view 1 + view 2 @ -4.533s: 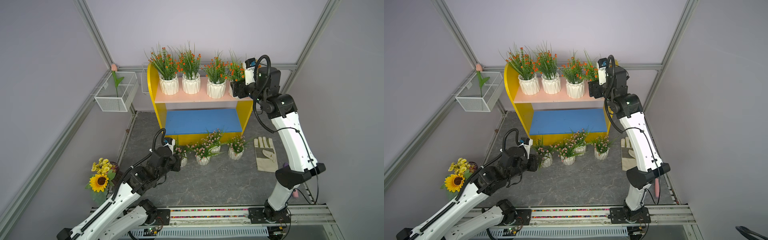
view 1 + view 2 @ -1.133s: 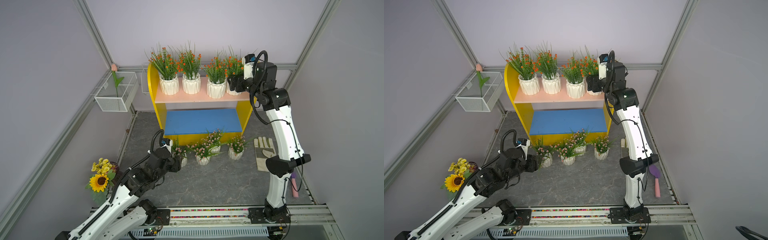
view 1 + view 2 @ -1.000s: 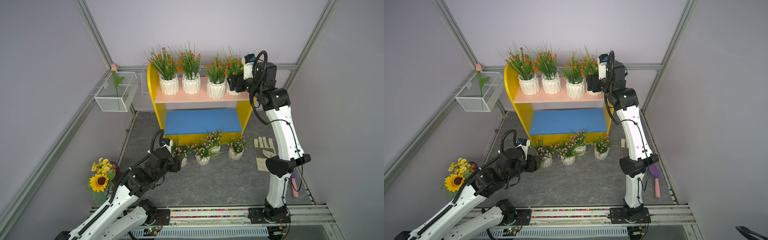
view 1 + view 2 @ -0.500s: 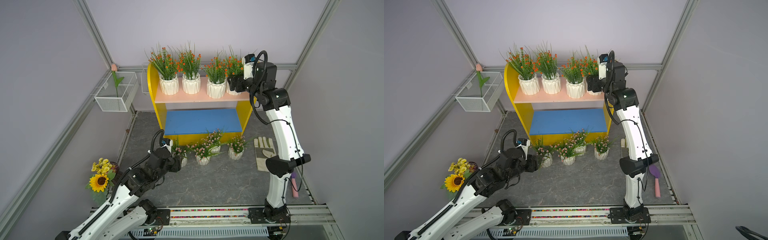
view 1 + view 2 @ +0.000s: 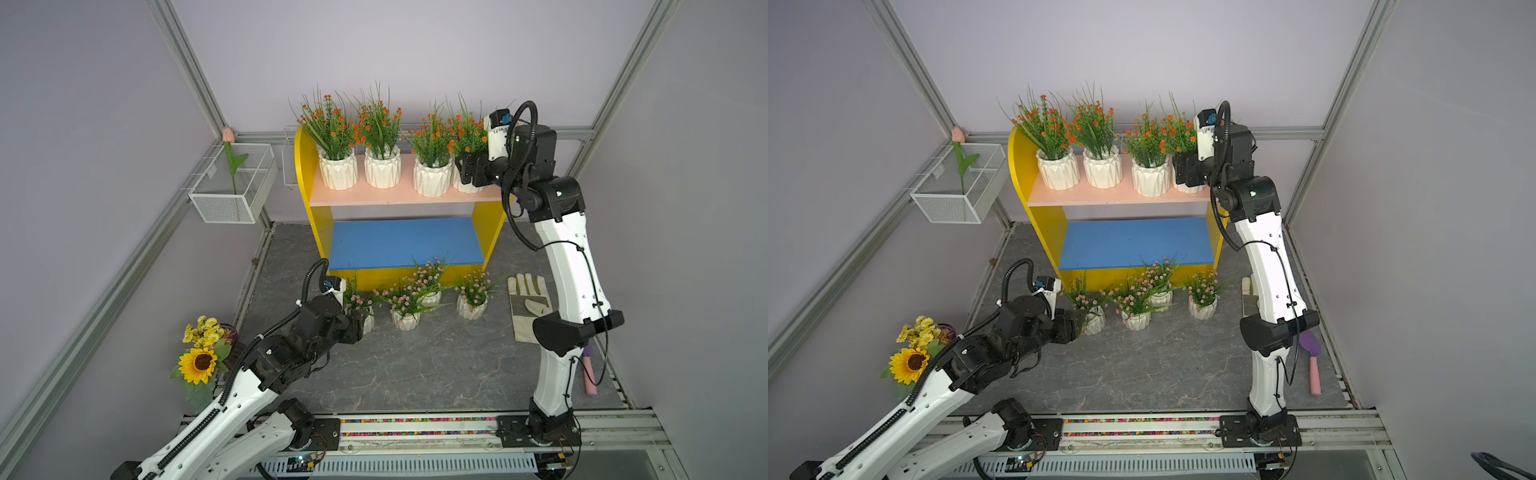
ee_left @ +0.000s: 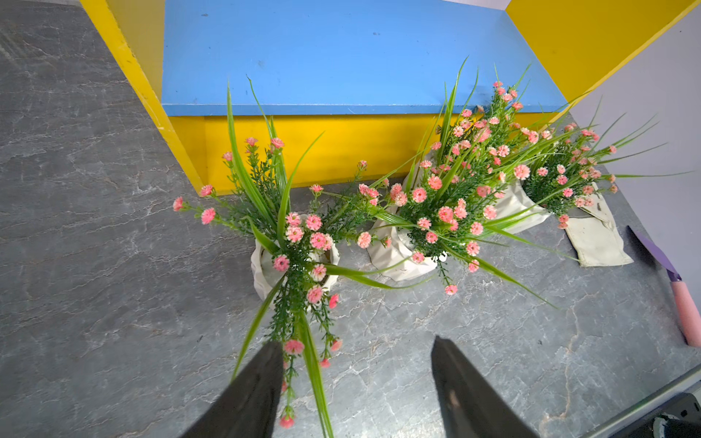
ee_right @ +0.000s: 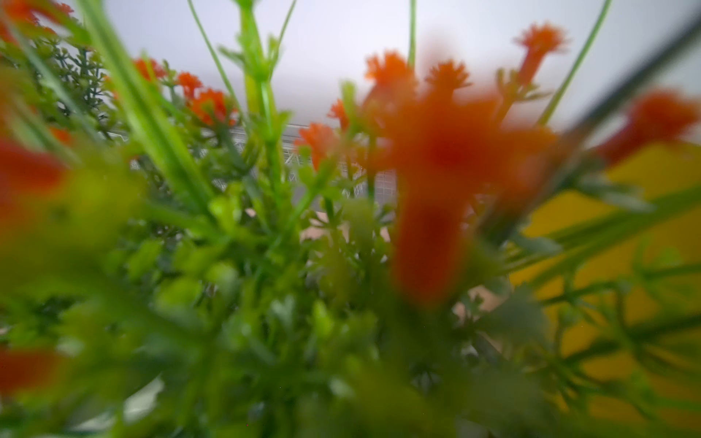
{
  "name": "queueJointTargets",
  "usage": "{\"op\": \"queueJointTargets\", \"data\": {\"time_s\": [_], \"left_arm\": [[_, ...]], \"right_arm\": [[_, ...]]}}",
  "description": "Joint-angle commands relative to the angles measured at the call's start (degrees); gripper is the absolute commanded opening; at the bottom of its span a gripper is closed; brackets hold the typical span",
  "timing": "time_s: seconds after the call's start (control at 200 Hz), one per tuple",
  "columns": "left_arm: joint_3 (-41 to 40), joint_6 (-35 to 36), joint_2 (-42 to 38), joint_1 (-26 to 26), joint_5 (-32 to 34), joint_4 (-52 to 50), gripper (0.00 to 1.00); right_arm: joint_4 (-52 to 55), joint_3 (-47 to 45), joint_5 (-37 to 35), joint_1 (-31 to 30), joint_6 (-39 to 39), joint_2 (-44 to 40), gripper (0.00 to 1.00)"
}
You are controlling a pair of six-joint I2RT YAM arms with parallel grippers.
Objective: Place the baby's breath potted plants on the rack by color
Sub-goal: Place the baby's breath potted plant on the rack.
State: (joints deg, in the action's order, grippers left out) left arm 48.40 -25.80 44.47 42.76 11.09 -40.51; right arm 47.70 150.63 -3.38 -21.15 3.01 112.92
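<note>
The rack [image 5: 303, 174] holds several orange baby's breath potted plants on its pink upper board [image 5: 374, 196]. My right gripper [image 5: 469, 172] stands open, jaws wide on either side of the rightmost orange pot [image 5: 468, 188], which rests on the board. Blurred orange blossoms [image 7: 436, 151] fill the right wrist view and hide the jaws. Several pink-flowered pots stand on the floor before the blue lower board [image 5: 403, 243]. My left gripper [image 6: 356, 341] is open and empty, just short of the leftmost pink pot [image 6: 296, 261], whose sprigs droop by one finger [image 6: 261, 383].
A work glove [image 5: 528, 303] lies on the floor right of the pink pots, with a pink-handled purple tool [image 5: 1314, 365] beyond it. A wire basket [image 5: 232, 187] with a tulip hangs on the left wall. The sunflower bouquet [image 5: 201, 353] stands at the left front.
Over several seconds my right gripper moved the fourth orange pot slightly back on the upper board's right end. In the last second nothing has visibly moved.
</note>
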Motion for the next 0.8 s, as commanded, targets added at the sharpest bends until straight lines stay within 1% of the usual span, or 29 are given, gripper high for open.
{"op": "queueJointTargets", "data": {"time_s": [0.0,0.085,0.38,0.795], "left_arm": [[-0.39,0.32,-0.08,-0.24,0.03,0.70,0.66],[-0.48,0.31,-0.30,-0.22,0.20,0.53,0.66],[-0.76,0.20,-0.92,-0.23,0.54,0.35,0.67],[-0.98,0.20,-0.96,-0.22,0.84,0.08,0.68]], "right_arm": [[-2.35,-4.34,0.66,-0.47,-0.04,-2.88,0.88],[-4.55,-5.72,-0.02,-0.47,0.05,-3.88,0.88],[-10.53,-5.69,-0.67,-0.47,-0.19,-3.98,0.88],[-9.53,-3.08,-1.61,-0.47,-0.44,-3.24,0.88]]}}
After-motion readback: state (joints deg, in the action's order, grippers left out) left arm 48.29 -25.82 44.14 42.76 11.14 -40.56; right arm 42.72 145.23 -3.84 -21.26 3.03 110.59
